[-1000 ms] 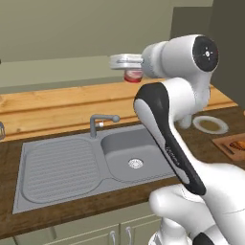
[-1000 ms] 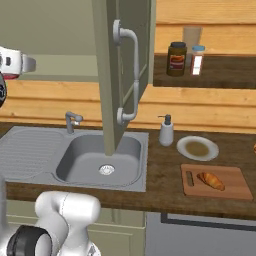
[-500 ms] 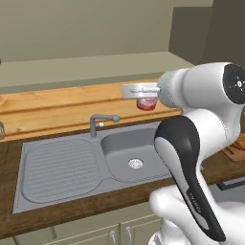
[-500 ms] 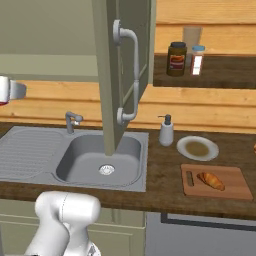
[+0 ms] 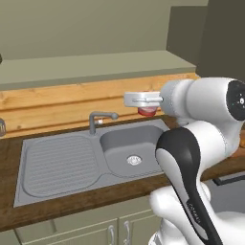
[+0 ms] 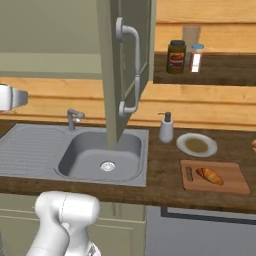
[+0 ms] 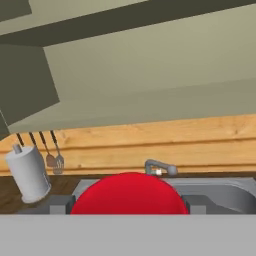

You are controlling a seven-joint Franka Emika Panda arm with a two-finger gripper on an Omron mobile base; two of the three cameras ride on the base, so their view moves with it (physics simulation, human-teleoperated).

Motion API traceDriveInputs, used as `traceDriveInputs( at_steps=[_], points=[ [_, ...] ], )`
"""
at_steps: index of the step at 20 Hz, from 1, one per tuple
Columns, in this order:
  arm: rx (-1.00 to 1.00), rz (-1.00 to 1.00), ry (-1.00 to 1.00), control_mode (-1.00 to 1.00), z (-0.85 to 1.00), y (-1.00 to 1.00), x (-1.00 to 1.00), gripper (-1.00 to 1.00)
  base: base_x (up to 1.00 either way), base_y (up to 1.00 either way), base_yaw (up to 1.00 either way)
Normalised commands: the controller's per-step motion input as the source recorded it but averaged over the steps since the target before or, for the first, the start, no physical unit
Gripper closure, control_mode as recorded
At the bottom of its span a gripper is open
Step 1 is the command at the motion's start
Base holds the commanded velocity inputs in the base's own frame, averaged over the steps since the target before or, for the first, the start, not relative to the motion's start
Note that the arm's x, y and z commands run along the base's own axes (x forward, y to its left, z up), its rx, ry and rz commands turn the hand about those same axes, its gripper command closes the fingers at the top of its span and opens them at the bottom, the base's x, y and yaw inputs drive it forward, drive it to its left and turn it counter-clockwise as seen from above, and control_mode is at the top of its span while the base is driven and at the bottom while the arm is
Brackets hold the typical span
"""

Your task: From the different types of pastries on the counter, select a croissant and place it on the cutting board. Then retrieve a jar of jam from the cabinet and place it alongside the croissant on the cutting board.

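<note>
Carrying the small red jam jar pinched in our hand, we should swing toward three o'clock, lowering it upright beside the golden croissant on the light wooden cutting board.

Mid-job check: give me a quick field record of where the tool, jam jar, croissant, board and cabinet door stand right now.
tool: above the sink, shut on the jam jar
jam jar: red, held in the air, not yet at the board
croissant: lying on the cutting board
cutting board: on the counter right of the sink, room left beside the croissant
cabinet door: swung open
step left: carry jar to board
</note>
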Motion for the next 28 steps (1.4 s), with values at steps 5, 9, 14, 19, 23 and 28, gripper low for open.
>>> traceDriveInputs(
  at_steps=[5,9,14,19,23,28],
  points=[
    [0.0,0.0,0.0,1.0,0.0,0.0,0.0,1.0,-1.0,-0.35,0.0],
    [0.0,0.0,0.0,1.0,0.0,0.0,0.0,1.0,-1.0,-0.41,0.0],
    [0.0,0.0,0.0,1.0,0.0,0.0,0.0,1.0,-0.77,-0.52,0.0],
    [0.0,0.0,0.0,1.0,0.0,0.0,0.0,1.0,-0.33,-0.95,0.0],
    [0.0,0.0,0.0,1.0,0.0,0.0,0.0,1.0,-0.12,-1.0,0.0],
    [0.0,0.0,0.0,1.0,0.0,0.0,0.0,1.0,-0.05,-1.0,0.0]
  ],
)
